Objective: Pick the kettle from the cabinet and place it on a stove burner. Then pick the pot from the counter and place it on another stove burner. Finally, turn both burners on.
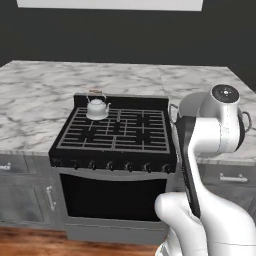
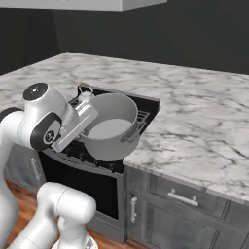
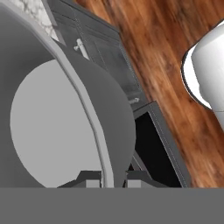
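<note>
Marble bench (image 2: 204,121), white with grey veins, over dark grey drawers; black cooktop (image 1: 116,131) set into it. Item one: kettle (image 1: 97,106), upright on the rear-left burner grate. Item two: pot (image 2: 110,127), lifted and tilted, hanging over the cooktop's front right corner beside the bench edge. Your tool (image 3: 113,178) is pinching the pot's rim, one fingertip (image 3: 92,178) inside the wall, the other outside.
</note>
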